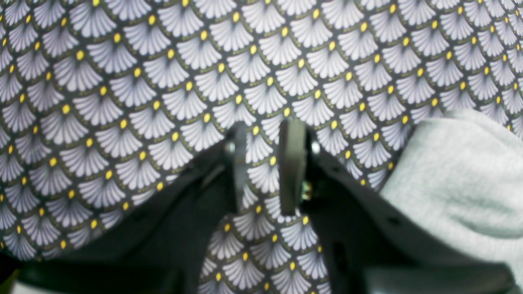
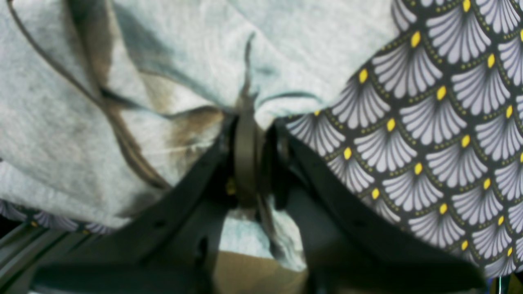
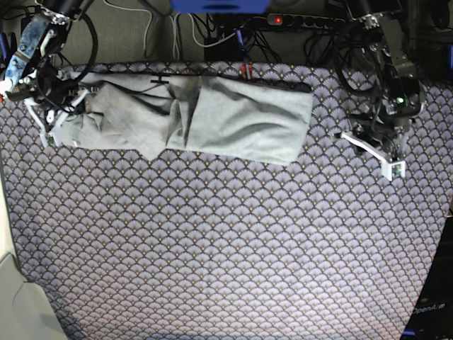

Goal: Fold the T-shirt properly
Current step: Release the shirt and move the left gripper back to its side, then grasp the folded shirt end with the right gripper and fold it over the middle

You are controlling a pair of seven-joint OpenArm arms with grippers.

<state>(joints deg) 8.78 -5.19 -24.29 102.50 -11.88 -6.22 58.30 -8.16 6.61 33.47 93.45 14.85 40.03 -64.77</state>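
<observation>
Fabric of grey T-shirt [image 2: 196, 53] pinched between right fingers [image 2: 249, 122], ready for folding. Left fingers [image 1: 265, 134] narrow, empty, patterned surface [image 1: 163, 81] between them, shirt just beside.

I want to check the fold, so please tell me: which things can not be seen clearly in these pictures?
- T-shirt lettering: no view shows it clearly; only a small dark mark shows on the grey fabric.
- Right hand pads: the right wrist view is blurred, and pinched cloth bunches over them.
- Left hand: in the base view it is too small to judge its opening.
- Tablecloth's bottom edge: cut off by the base view frame.
</observation>
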